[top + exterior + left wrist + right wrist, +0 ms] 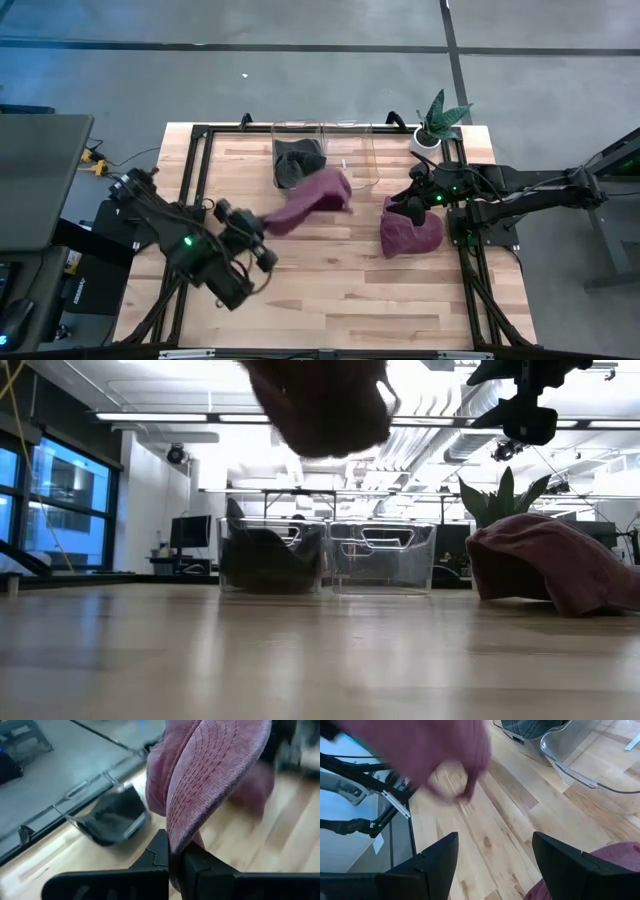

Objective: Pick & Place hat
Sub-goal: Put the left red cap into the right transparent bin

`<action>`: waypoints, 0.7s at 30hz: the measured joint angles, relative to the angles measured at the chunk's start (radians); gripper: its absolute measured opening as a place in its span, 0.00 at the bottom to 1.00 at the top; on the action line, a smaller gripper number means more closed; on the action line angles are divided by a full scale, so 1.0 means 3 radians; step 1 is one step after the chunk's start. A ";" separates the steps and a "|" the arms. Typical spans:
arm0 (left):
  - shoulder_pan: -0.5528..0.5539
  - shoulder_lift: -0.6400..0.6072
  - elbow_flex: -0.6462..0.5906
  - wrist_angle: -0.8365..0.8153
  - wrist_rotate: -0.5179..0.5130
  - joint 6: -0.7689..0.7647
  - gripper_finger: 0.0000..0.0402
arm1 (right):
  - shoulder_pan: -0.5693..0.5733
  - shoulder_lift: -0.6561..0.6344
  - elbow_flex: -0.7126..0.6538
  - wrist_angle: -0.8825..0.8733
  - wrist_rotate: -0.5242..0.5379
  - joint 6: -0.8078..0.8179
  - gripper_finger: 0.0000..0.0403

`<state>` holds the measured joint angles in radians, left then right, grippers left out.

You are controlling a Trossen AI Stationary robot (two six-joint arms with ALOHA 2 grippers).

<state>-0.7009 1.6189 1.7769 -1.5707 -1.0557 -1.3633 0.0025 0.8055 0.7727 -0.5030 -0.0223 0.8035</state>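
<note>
A maroon hat with a stitched brim is in the air over the table's middle, with my left gripper shut on it. In the low view this hat hangs high above the table top. A second maroon hat rests on the table at the right. My right gripper stands open high above its far side, with nothing between its fingers. At the far middle stand two clear bins; the left bin holds a dark hat. My left gripper pinches the edge of the hat's stitched brim between its two fingers. The fingers come from the table's near left, slanting a little downward. The hat is lifted clear of the table and reaches away from the fingers toward the bins.
The right clear bin stands beside the one holding the dark hat. A potted plant is at the far right corner. A black frame runs along the table's edges. Bare wood lies at the near middle.
</note>
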 joint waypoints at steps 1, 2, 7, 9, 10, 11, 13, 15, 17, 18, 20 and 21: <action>0.0043 -0.0047 0.0022 -0.0001 -0.0082 -0.0080 0.00 | 0.0000 0.0000 0.0000 -0.0001 0.0000 0.0000 0.62; 0.0092 -0.0087 0.0036 -0.0003 -0.0157 -0.0143 0.00 | 0.0000 0.0000 0.0000 -0.0001 0.0000 0.0000 0.62; 0.0353 -0.0250 0.0035 0.0045 -0.0429 -0.0360 0.00 | 0.0000 0.0000 0.0000 -0.0001 0.0000 0.0000 0.62; 0.0484 -0.0326 0.0036 0.0134 -0.0471 -0.0345 0.00 | 0.0001 0.0000 0.0000 -0.0001 -0.0001 0.0000 0.62; 0.0540 -0.0357 0.0036 0.0184 -0.0468 -0.0321 0.00 | 0.0001 0.0001 0.0000 -0.0001 -0.0001 0.0000 0.62; 0.0602 -0.0385 0.0036 0.0252 -0.0449 -0.0265 0.00 | 0.0000 0.0000 0.0000 -0.0001 0.0000 0.0000 0.62; 0.0756 -0.0423 0.0036 0.0444 -0.0387 -0.0072 0.00 | 0.0001 0.0000 0.0000 0.0000 0.0000 0.0000 0.62; 0.0938 -0.0429 0.0036 0.0719 -0.0253 0.0231 0.00 | 0.0001 0.0000 -0.0001 0.0000 -0.0001 0.0000 0.62; 0.1133 -0.0417 0.0035 0.1033 -0.0038 0.0612 0.00 | 0.0000 0.0000 -0.0001 0.0000 0.0000 0.0000 0.62; 0.1233 -0.0416 0.0035 0.1208 0.0103 0.0805 0.00 | 0.0000 0.0000 -0.0001 0.0000 0.0000 0.0000 0.62; 0.1429 -0.0417 0.0035 0.1553 0.0390 0.1115 0.00 | 0.0000 0.0000 -0.0001 0.0000 0.0000 0.0000 0.62; 0.1523 -0.0418 0.0035 0.1718 0.0508 0.1232 0.00 | 0.0001 0.0000 -0.0001 -0.0001 -0.0001 0.0000 0.62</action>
<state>-0.2440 1.4937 1.7874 -1.0552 -0.9032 -0.9937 0.0028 0.8055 0.7723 -0.5033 -0.0225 0.8036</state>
